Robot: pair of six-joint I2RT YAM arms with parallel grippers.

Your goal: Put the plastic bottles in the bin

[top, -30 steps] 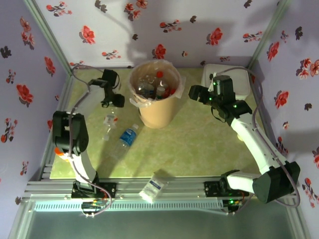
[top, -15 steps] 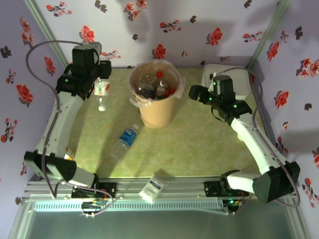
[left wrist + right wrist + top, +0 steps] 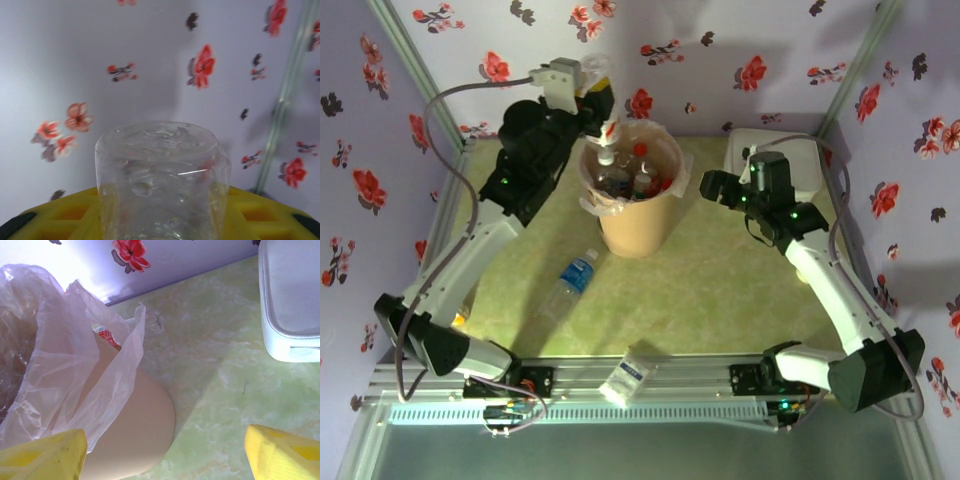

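My left gripper [image 3: 599, 96] is raised above the left rim of the bin [image 3: 642, 228], shut on a clear plastic bottle [image 3: 609, 135] with a red label that hangs cap down over the opening. In the left wrist view the bottle's clear base [image 3: 160, 170] stands between my yellow fingers [image 3: 60, 215]. Several bottles [image 3: 636, 176] lie inside the bin. Another bottle [image 3: 572, 280] with a blue label lies on the table, left of the bin. My right gripper [image 3: 712, 186] hovers open just right of the bin, its jaws [image 3: 165, 455] wide apart beside the tan wall [image 3: 135, 440].
A flat white box [image 3: 798, 160] sits at the back right, also in the right wrist view [image 3: 290, 300]. The bin's clear bag [image 3: 75, 365] spills over the rim. A small white and blue item [image 3: 625, 377] lies on the front rail. Flowered walls enclose the table.
My left arm has lifted the red-label bottle from the table's far left and swung it up and right to above the bin's rim. The right arm has not moved.
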